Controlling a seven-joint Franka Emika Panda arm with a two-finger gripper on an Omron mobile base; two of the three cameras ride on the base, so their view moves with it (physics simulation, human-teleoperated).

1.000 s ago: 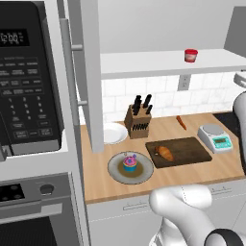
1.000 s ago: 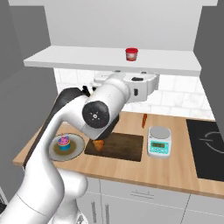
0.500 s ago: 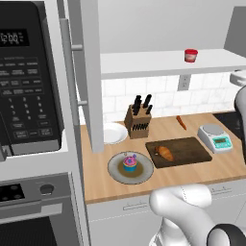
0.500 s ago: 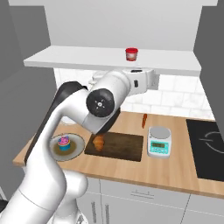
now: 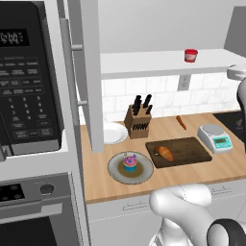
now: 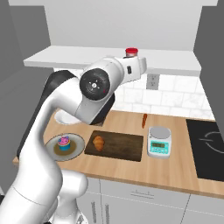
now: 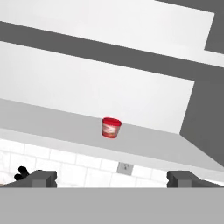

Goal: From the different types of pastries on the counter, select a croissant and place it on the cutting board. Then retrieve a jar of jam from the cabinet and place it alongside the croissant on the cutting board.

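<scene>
The croissant (image 5: 165, 153) (image 6: 99, 142) lies on the left part of the dark cutting board (image 5: 187, 150) (image 6: 122, 148). The red jar of jam (image 5: 190, 55) (image 6: 131, 52) (image 7: 111, 127) stands upright on the white cabinet shelf (image 5: 153, 63) (image 7: 61, 122). In the hand view my gripper (image 7: 113, 178) is open and empty, facing the jar from a distance, a little below shelf height. Its fingertips (image 7: 43, 177) stand wide apart. The pink-frosted cupcake (image 5: 129, 162) (image 6: 64, 142) sits on a round grey plate (image 5: 144, 173).
On the counter (image 5: 192, 175) stand a knife block (image 5: 138, 120), a white plate (image 5: 113, 133), a carrot (image 5: 180, 122) and a kitchen scale (image 5: 215, 137) (image 6: 159, 141). A microwave (image 5: 29, 77) and a grey cabinet panel (image 5: 89, 72) stand at the left; a stovetop (image 6: 208, 146) lies right.
My arm has lifted the hand upward toward the shelf. The croissant, board and jar have stayed where they were.
</scene>
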